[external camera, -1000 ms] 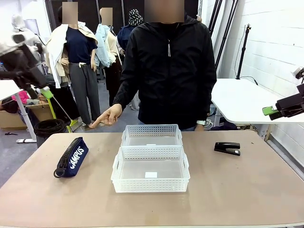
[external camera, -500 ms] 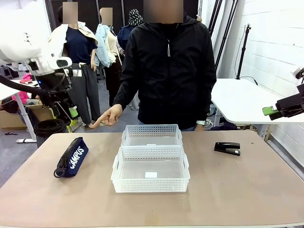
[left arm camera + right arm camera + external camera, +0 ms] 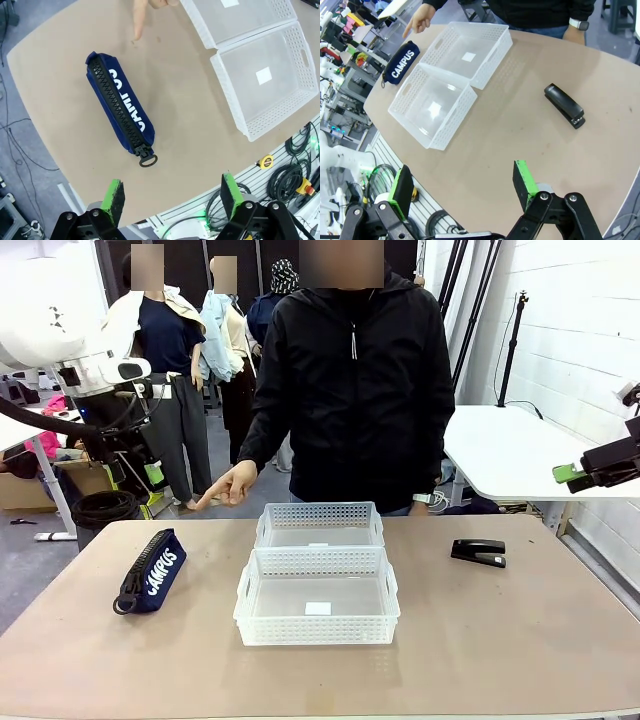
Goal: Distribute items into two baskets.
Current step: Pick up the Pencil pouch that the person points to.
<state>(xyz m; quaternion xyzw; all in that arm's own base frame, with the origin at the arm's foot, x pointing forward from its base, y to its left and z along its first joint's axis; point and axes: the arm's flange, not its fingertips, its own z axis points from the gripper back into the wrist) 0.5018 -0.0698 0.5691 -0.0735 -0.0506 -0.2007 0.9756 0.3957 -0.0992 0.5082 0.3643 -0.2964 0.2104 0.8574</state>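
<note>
A navy-blue pouch (image 3: 150, 570) with white "CAMPUS" lettering lies on the table's left side, zipper up in the left wrist view (image 3: 120, 110). A black stapler (image 3: 478, 552) rests at the right (image 3: 564, 106). Two white mesh baskets stand touching in the middle, the far one (image 3: 320, 510) towards the person and the near one (image 3: 317, 632) in front of it. My left gripper (image 3: 140, 470) hangs open high over the table's far left, above the pouch (image 3: 172, 192). At the right edge my right gripper (image 3: 585, 470) is held high and open (image 3: 462, 187).
The person stands at the far side, with one hand (image 3: 225, 485) pointing a finger (image 3: 140, 20) down at the pouch's far end. The other hand (image 3: 575, 27), with a watch, rests at the far edge. A white side table (image 3: 510, 455) stands at the back right.
My left arm has swung in from the far left and turned its gripper down over the pouch. The right arm, the person's hand and the items have stayed put.
</note>
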